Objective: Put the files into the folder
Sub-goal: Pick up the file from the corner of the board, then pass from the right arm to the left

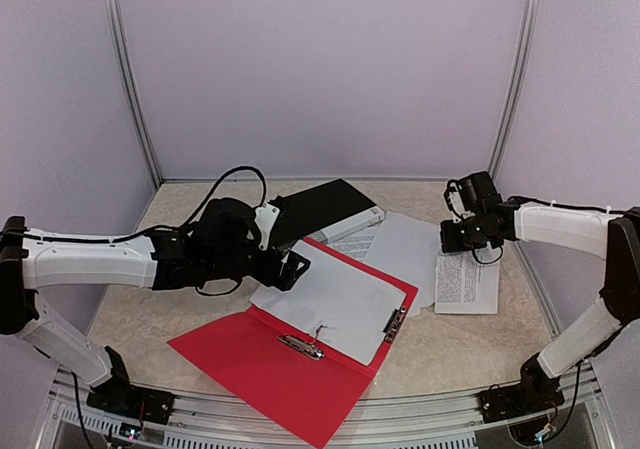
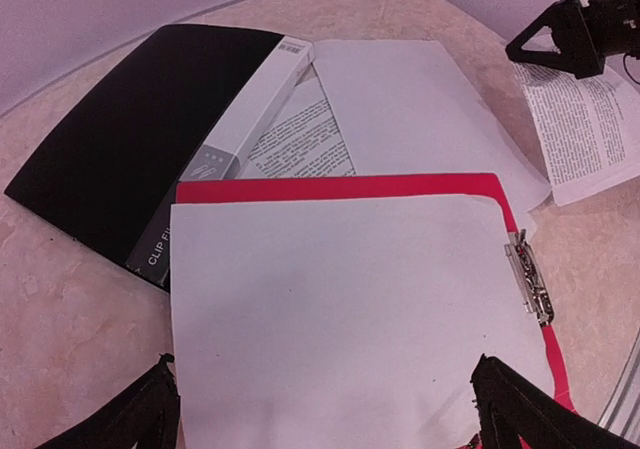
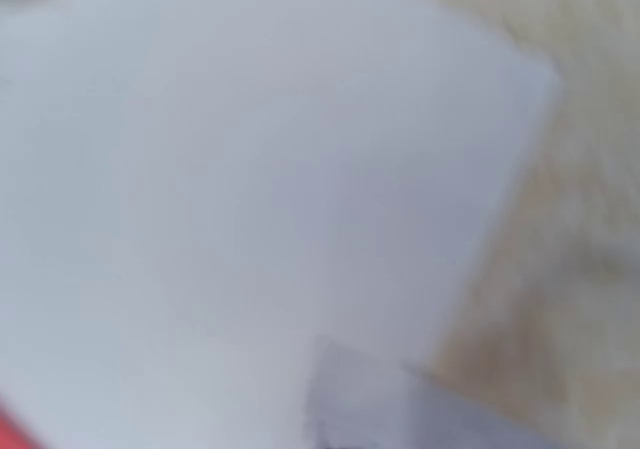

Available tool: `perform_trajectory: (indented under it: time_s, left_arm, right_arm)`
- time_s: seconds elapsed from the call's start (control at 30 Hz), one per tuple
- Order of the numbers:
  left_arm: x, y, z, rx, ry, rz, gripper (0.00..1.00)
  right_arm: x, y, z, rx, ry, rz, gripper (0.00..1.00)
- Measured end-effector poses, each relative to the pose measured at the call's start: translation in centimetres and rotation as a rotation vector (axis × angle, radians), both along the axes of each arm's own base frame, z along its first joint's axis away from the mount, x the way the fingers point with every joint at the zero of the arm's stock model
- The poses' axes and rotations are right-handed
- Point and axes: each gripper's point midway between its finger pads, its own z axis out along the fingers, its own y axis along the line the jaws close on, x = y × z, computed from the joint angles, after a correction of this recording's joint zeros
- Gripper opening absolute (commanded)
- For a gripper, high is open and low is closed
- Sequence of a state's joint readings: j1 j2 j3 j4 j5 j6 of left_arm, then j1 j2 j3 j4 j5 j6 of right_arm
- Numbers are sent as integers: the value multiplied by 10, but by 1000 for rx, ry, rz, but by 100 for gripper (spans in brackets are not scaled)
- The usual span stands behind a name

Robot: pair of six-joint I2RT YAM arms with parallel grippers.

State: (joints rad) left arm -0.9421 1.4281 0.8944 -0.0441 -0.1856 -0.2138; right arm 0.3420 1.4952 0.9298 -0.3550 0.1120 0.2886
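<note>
**Task progress at this moment.** The left gripper point(image 2: 322, 401) hangs with its jaws spread wide and holds nothing; its two fingers straddle the near edge of a blank sheet point(image 1: 335, 304) without touching it. That sheet lies flat on the right leaf of the open red folder point(image 1: 250, 364), just beside the metal clip point(image 1: 395, 324) at the leaf's edge. We count it as one file placed. We cannot tell whether the clip holds it.

The right gripper point(image 1: 472, 241) is fully closed. It sits at the far edge of the small printed sheet point(image 1: 467, 281), which hangs from it to the right of the folder. The paper is pinched between the jaws. The right wrist view is too blurred to help and shows only white paper over the table.

Two more files lie outside the folder, just past its far edge:
- a second blank sheet point(image 1: 405, 249);
- a printed sheet point(image 1: 350, 241), partly tucked under that blank sheet.

A closed black clip file point(image 1: 320, 209) lies on the far side of both.

We judge the task to be about a quarter done. One sheet is in, and three are left to move, the small printed one probably next.
</note>
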Motion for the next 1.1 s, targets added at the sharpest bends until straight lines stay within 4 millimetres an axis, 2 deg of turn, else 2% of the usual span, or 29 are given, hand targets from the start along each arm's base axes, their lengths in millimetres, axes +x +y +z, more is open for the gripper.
perform_trajectory:
  time_s: [0.13,0.2,0.3,0.47,0.7,0.9,0.97,1.1]
  left_arm:
    - [0,-17,19,-85,27,-64,99]
    - [4,-36,39,-151,22,-109,99]
    - [8,-57,58,-227,24,-160,99]
    - [17,-77,72,-339,84,-231,95]
    - [28,-88,84,-453,208,-336,91]
    - [22,-119,99,-516,302,-456,86]
    - [23,-126,92,-514,331,-468,85]
    - [22,-133,65,-475,406,-463,77]
  right_arm:
    - [10,33,45,8,-105,67,0]
    - [13,47,68,14,-156,93,0]
    - [16,67,98,22,-217,131,0]
    - [11,99,136,49,-298,214,0]
    - [-9,136,153,111,-332,330,0]
    - [-24,167,161,168,-351,421,0]
    - [-27,173,163,181,-357,438,0]
    - [-32,180,166,198,-361,462,0]
